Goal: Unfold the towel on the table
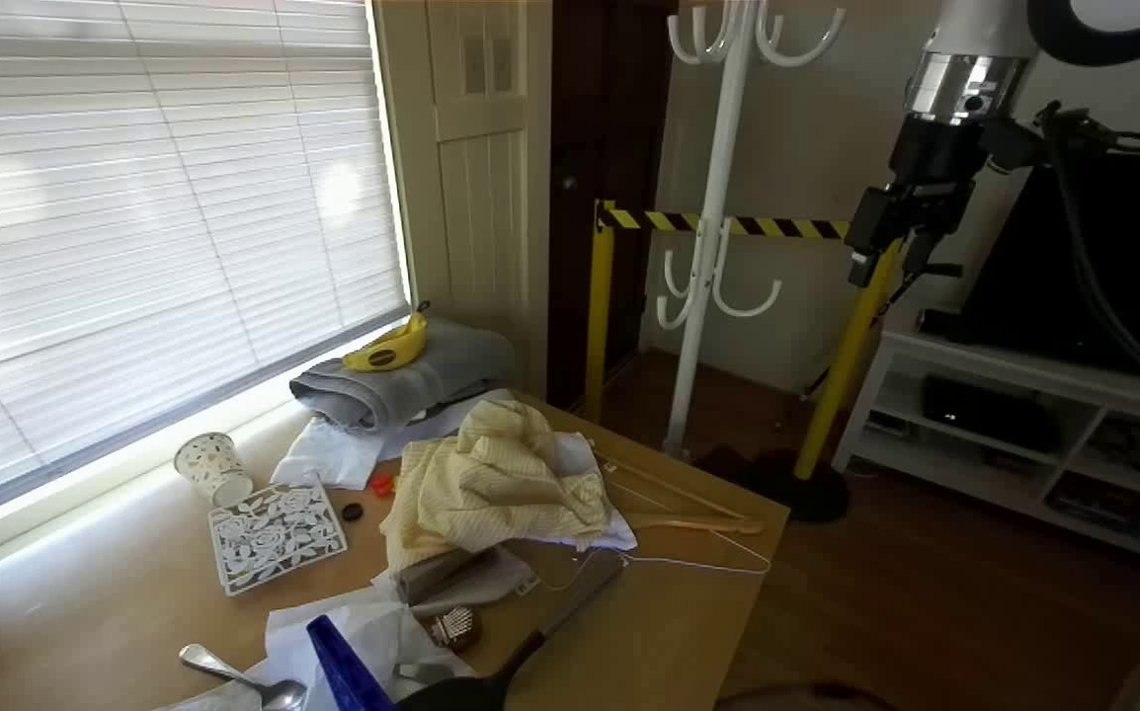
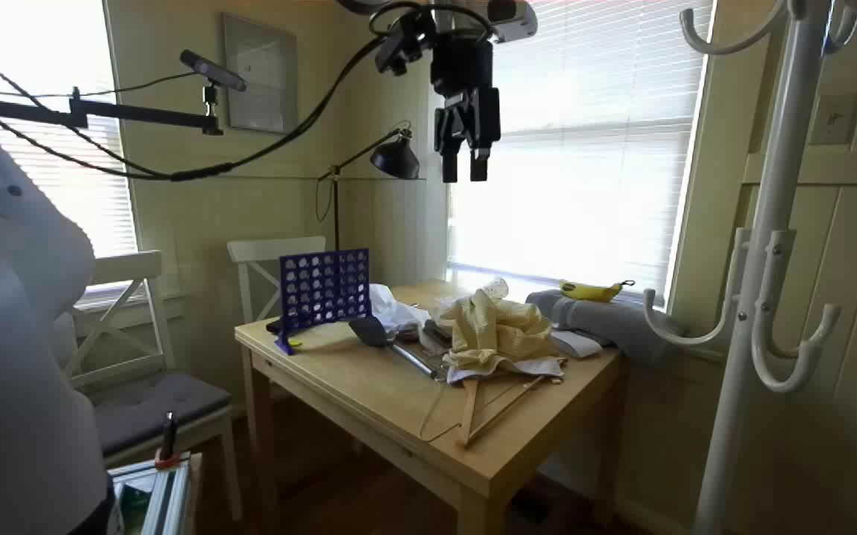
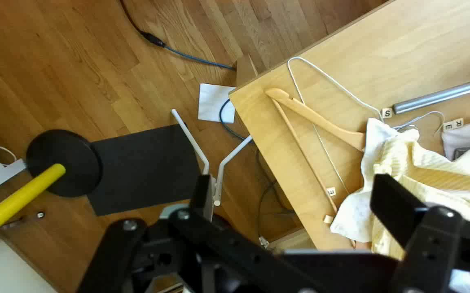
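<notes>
The towel (image 1: 506, 484) lies on the surface (image 1: 669, 612), near one edge, in a crumpled heap. From this heap a wooden hanger (image 3: 320, 119) extends toward a corner. At the edge beside the window (image 1: 165, 178) there is a folded grey cloth (image 1: 466, 360). The gripper (image 2: 464, 175) is in the air, well apart from the towel, its jaws wide.
</notes>
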`<state>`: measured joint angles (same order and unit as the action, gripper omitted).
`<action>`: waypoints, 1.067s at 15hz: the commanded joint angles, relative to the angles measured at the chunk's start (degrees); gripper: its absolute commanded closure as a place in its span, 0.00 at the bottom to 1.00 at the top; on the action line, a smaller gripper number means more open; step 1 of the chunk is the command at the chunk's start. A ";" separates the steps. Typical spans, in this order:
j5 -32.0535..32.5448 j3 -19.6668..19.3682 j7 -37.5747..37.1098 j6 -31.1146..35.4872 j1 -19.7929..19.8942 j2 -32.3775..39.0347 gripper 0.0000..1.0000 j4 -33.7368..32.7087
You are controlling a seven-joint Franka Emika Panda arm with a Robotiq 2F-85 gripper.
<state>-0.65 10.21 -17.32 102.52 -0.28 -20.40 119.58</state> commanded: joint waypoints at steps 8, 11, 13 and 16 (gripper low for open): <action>0.33 -0.82 -0.27 -0.12 -0.98 0.11 0.00 -0.14; 1.13 0.00 -1.82 4.30 -0.87 2.83 0.00 -1.84; 1.16 0.64 -2.85 10.78 -1.04 6.60 0.00 -3.81; -0.55 0.94 -0.22 17.43 -3.06 14.82 0.00 -9.31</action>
<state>-0.64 10.88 -18.40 116.21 -1.25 -14.79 117.50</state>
